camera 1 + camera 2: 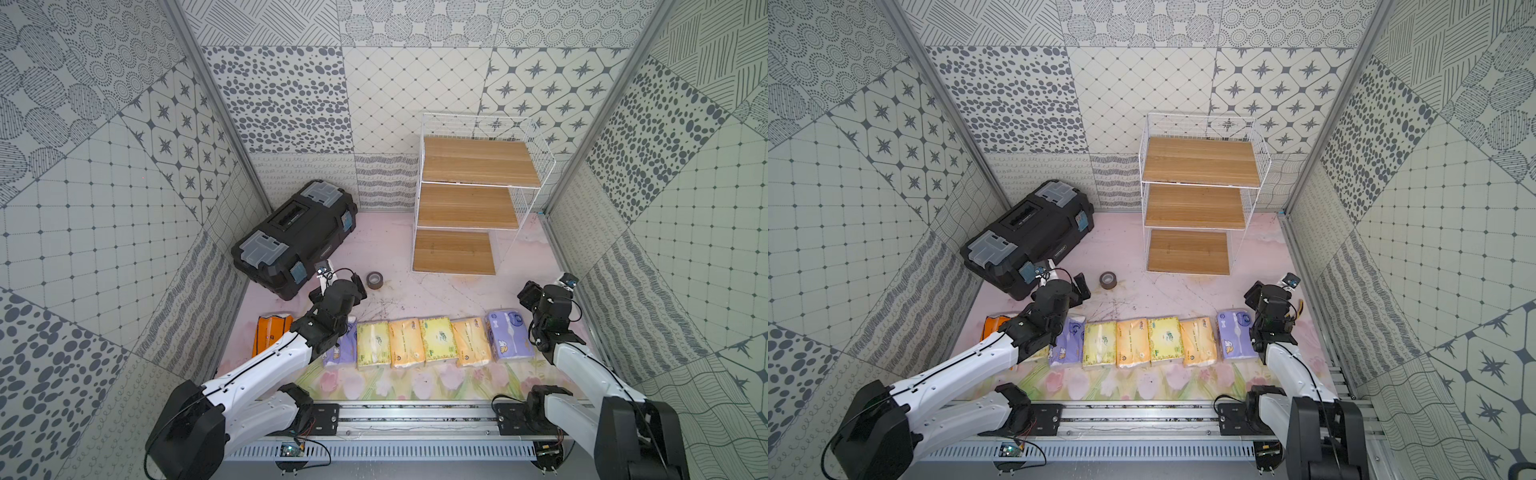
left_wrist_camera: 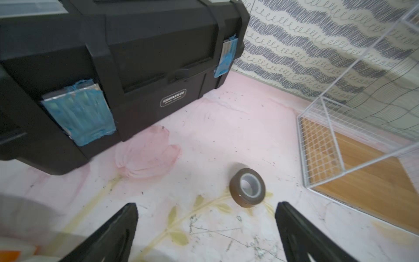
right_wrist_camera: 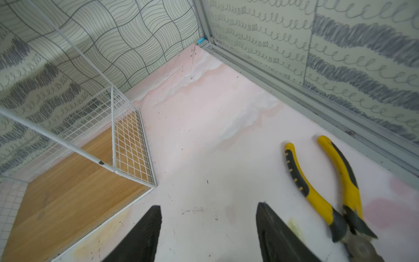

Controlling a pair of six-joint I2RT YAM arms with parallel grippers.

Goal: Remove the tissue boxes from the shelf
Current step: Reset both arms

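The shelf stands at the back right, and its three wooden boards are bare. Several tissue boxes lie in a row on the floor near the front: an orange one, a purple one, yellow-green and yellow-orange ones, and another purple one at the right end. My left gripper hovers open just beyond the row's left part, holding nothing. At the right end, past the purple pack, my right gripper is open and empty too.
A big black toolbox lies at the back left, close to my left gripper. A brown tape roll sits between toolbox and shelf. Yellow-handled pliers lie by the right wall rail. The shelf's lowest board is ahead and to the left of my right gripper.
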